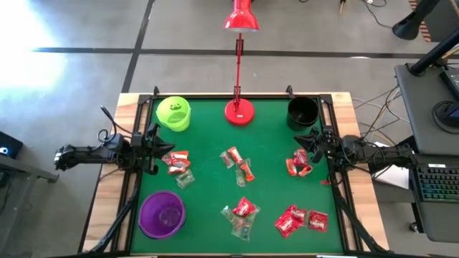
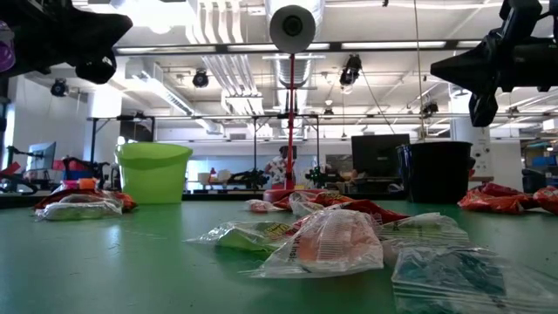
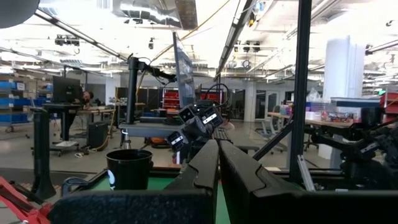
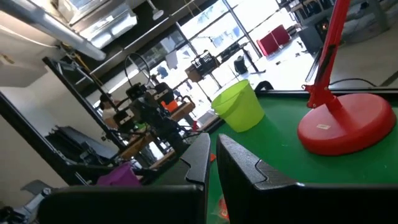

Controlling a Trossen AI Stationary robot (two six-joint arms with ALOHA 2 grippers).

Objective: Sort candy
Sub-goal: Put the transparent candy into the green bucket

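Candy (image 1: 244,208) is lying in loose clusters across the green table (image 1: 208,193), none in the lime-green cup (image 1: 174,114), purple cup (image 1: 162,213) or black cup (image 1: 302,112). My left hand (image 1: 156,148) is hanging pinched closed and empty at the table's left edge; my right hand (image 1: 310,147) is hanging likewise closed at the right edge, beside a red cluster.

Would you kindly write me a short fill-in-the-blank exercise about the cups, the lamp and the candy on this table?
1. The lamp's red base stands between the lime-green cup and the ____ cup.
2. The purple cup holds ____ candy.
3. Both grippers, left gripper and right gripper, are ____.

Missing words: black; no; shut
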